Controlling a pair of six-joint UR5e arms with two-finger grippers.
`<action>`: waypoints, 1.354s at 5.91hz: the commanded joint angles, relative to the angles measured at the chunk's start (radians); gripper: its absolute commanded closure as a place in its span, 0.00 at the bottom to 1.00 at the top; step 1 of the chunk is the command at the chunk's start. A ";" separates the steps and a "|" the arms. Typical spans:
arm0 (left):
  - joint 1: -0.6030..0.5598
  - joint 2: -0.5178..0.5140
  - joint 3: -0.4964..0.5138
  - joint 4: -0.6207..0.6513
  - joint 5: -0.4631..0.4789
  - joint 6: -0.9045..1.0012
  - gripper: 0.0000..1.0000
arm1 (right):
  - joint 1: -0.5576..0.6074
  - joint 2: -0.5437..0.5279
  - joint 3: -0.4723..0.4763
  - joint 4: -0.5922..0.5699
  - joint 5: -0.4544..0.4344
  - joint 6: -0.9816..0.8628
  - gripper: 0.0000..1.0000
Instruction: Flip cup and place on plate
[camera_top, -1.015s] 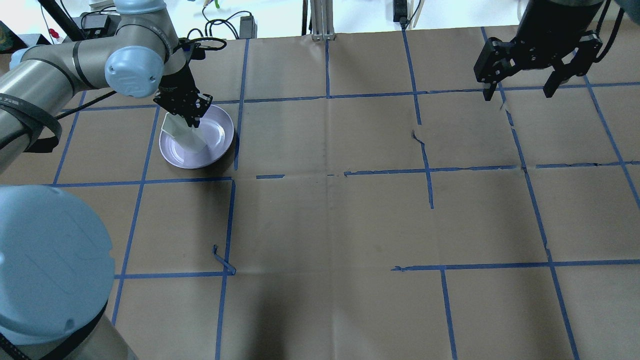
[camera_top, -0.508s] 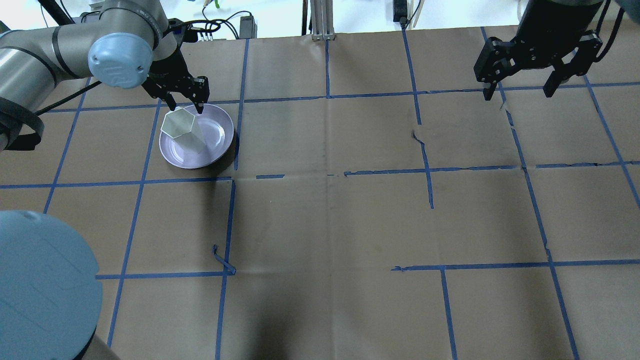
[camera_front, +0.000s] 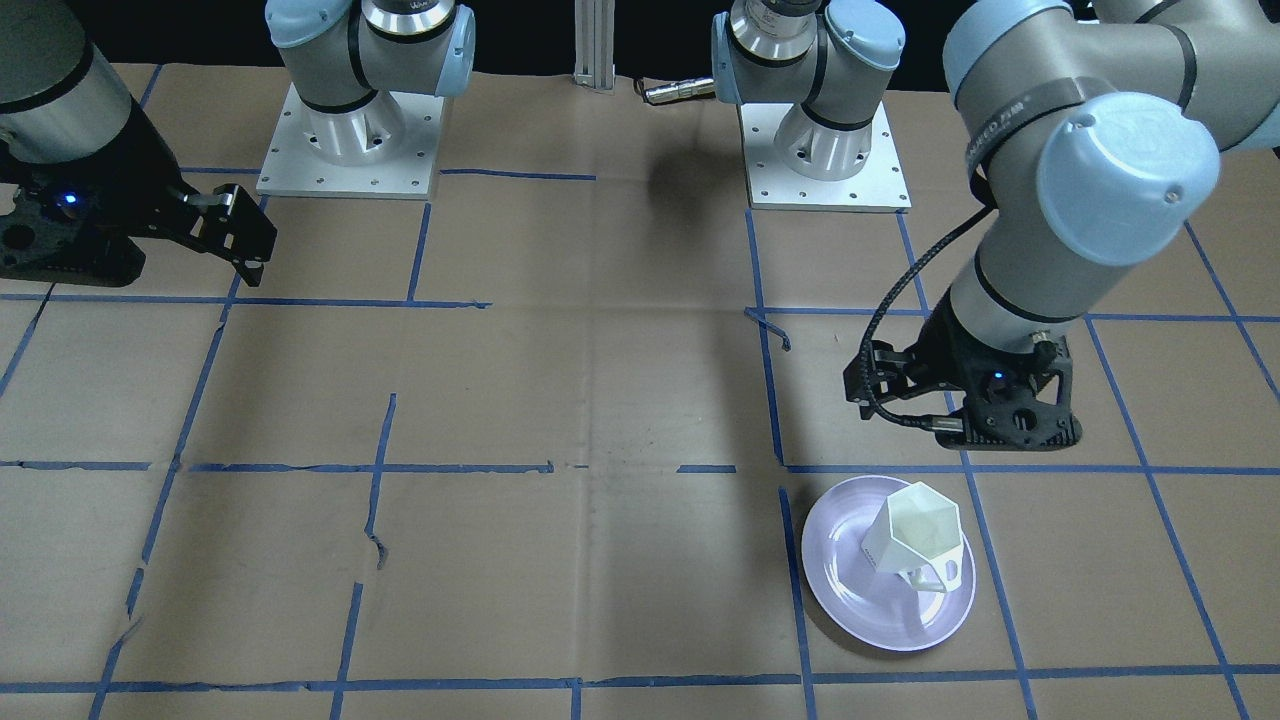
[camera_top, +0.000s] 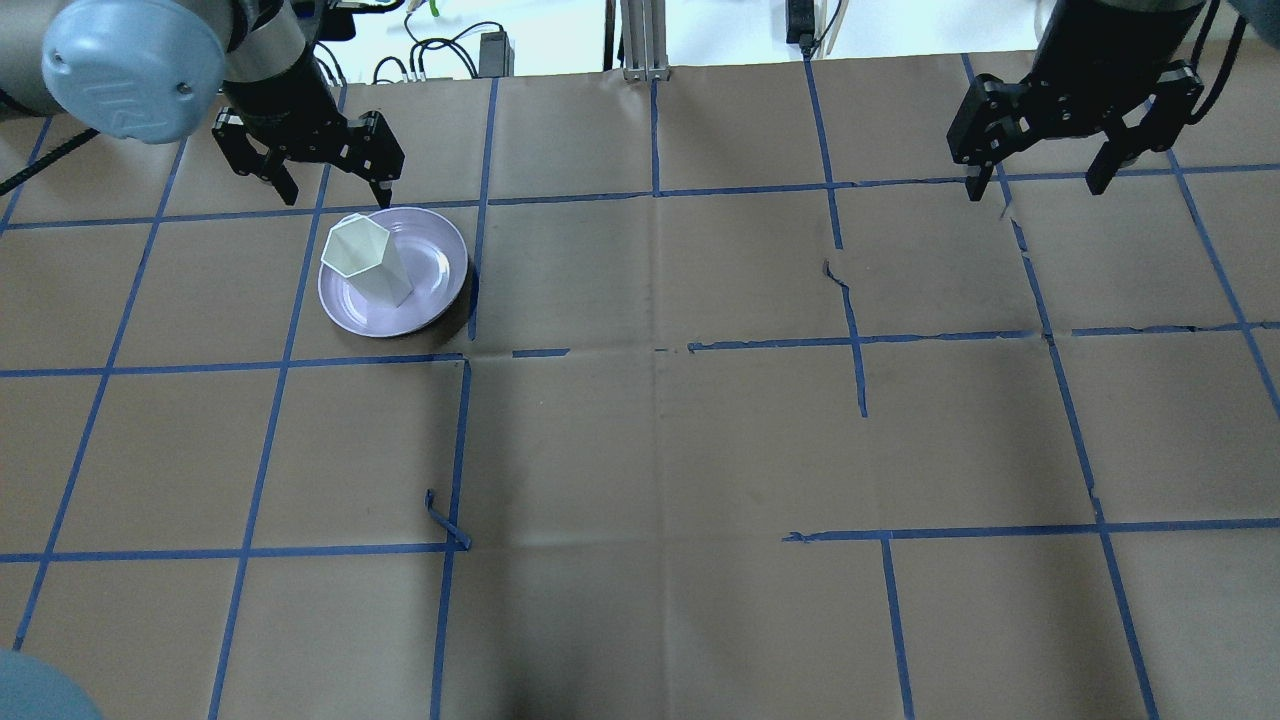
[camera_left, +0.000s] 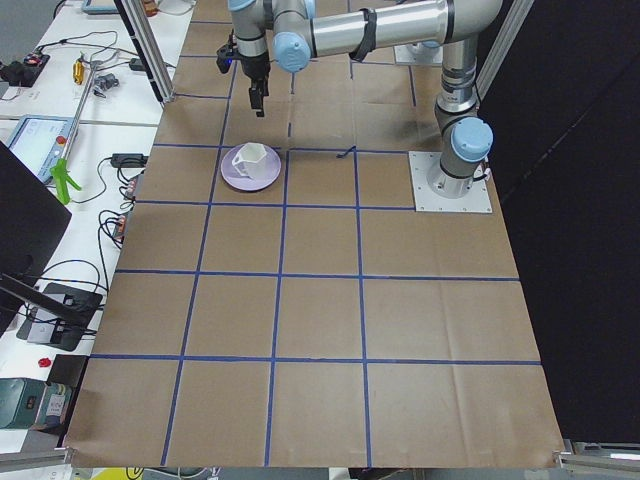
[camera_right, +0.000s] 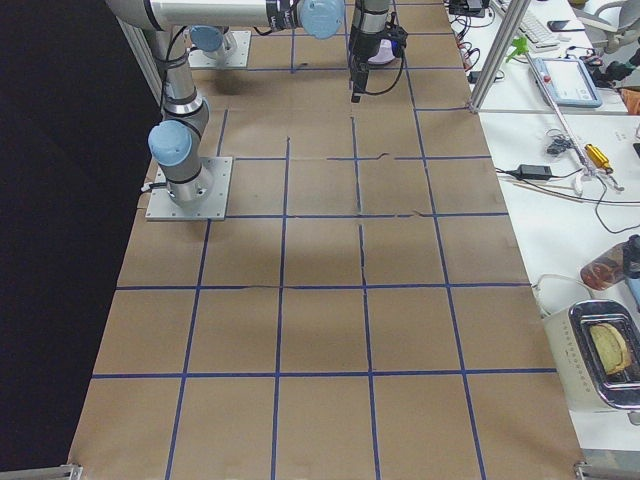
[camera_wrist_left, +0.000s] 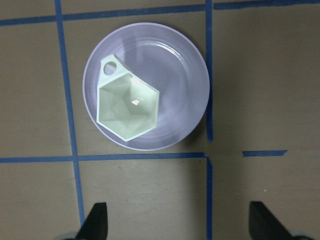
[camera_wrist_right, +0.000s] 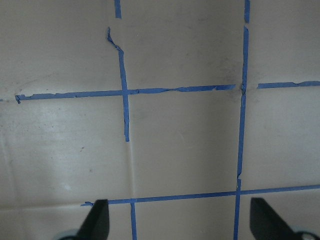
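Both left hand (camera_top: 337, 192) and right hand (camera_top: 1037, 186) gape empty; cup (camera_top: 362, 256) sits upright on plate (camera_top: 440, 272).

Cup (camera_top: 362, 256) white; plate (camera_top: 441, 266) pale lavender, glossy; table paper (camera_top: 650, 450) brown w/ blue tape grid (camera_top: 740, 188).

No text, number, brand or sign can be read with certainty in any view. In the front-facing view, small dark lettering is printed along the grey metal sleeve of the left arm (camera_front: 1010, 115), but it is too small to be made out. In the overhead view, a faint raised mark is pressed into the round pale blue plastic joint cap (camera_top: 130, 55); its form cannot be told.
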 joint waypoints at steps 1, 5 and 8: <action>-0.124 0.060 0.002 -0.059 -0.010 -0.133 0.00 | 0.000 0.000 0.000 0.001 0.000 0.000 0.00; -0.100 0.119 -0.001 -0.153 -0.067 -0.120 0.01 | 0.000 0.000 0.000 0.000 0.000 0.000 0.00; -0.098 0.128 0.000 -0.153 -0.059 -0.120 0.01 | 0.000 0.000 0.000 0.001 0.000 0.000 0.00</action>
